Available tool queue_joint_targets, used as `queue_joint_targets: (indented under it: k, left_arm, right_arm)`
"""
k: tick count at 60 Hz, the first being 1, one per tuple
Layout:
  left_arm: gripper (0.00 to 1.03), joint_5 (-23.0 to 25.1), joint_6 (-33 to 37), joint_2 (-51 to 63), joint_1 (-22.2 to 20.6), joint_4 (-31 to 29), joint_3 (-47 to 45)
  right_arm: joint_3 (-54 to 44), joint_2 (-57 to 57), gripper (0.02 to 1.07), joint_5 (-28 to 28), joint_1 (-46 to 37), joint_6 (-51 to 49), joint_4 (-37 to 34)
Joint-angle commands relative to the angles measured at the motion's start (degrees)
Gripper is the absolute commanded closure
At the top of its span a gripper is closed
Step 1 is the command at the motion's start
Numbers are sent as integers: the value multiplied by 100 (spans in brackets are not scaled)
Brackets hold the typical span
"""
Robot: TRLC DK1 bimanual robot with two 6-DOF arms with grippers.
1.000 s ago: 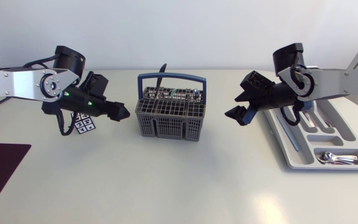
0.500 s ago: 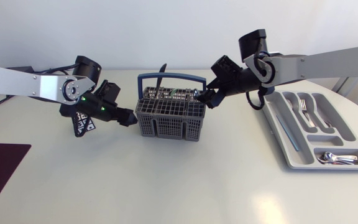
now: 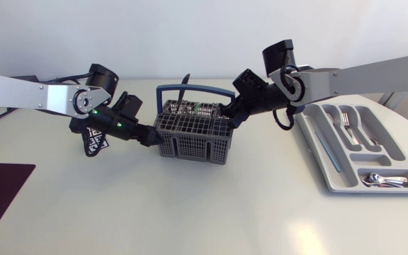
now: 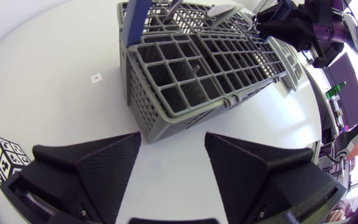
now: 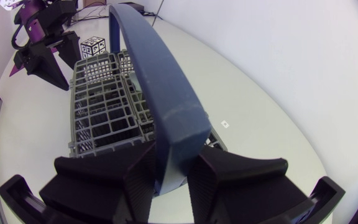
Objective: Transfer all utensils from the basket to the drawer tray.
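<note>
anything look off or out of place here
Nothing is spilled or damaged. One oddity: the right gripper is closed on the blue handle of the basket, not on a utensil, while the left gripper sits open at the basket's corner.

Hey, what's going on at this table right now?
Both arms are at the grey basket. The right gripper is shut on its blue handle. The left gripper is open, with the basket's corner just ahead of it. A black utensil stands in the basket, and the drawer tray already holds some cutlery.
</note>
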Motion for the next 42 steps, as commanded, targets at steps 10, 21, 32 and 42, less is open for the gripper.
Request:
queue_joint_targets:
  k: [10,21,32,42]
  left_arm:
    - [31,112,170,-537,-225,-108,-568]
    - [31,120,170,-906,-278,-161,-894]
    - [31,120,170,-1178,-269,-249,-1017]
    - [31,120,170,-1319,-278,-249,-1140]
  right_arm:
    - [-980,-624,83,-53,152,-65,-99]
    - [-1630,-1187,83,-96,231,-83,-99]
    - [-1982,-1565,83,-96,406,67,-257]
    - [-2219,-1881,70,0,494,146,-231]
